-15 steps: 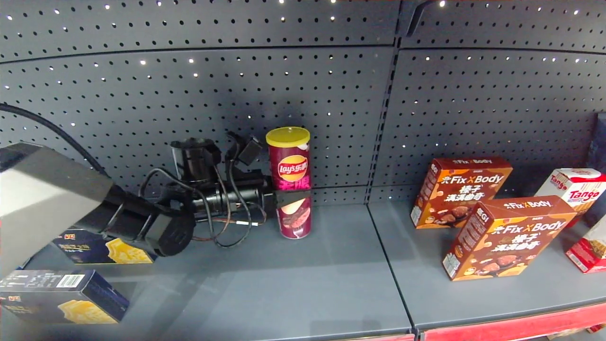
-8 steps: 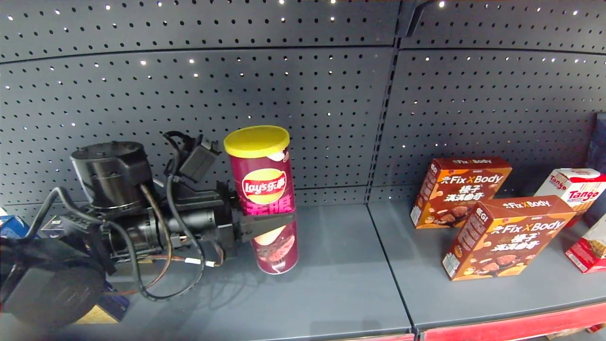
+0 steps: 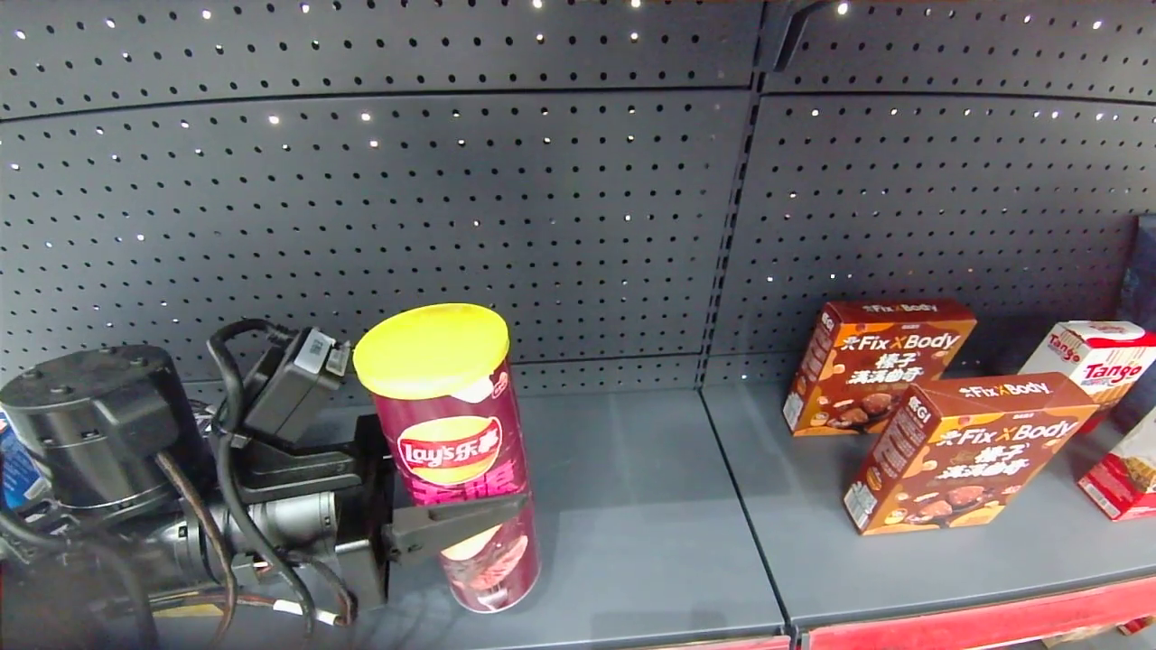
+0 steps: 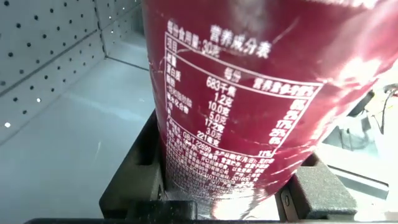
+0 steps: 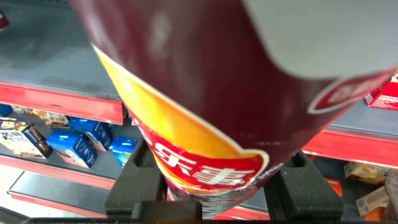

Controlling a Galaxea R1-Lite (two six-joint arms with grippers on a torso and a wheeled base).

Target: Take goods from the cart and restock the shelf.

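One yellow-lidded maroon crisp tube [image 3: 456, 451], lower left, clamped in left gripper [image 3: 479, 519] fingers [image 3: 452, 526] over grey metal shelf [image 3: 632, 506]; right gripper [image 5: 211, 193] fingers [image 5: 134, 186] clamp 2nd maroon-yellow tube [image 5: 205, 124]. Neither placed yet.

Rear brown box [image 3: 880, 366] stood upright near the perforated back panel [image 3: 452, 208]. Front brown box [image 3: 971, 451] stood just ahead of it, turned at an angle. White-and-red box [image 3: 1097, 361] sat to the right of the rear box, behind the front one. Red box [image 3: 1120, 478] was cut off at the right edge. In the right wrist view, blue packs [image 5: 71, 146] lay clustered close together.
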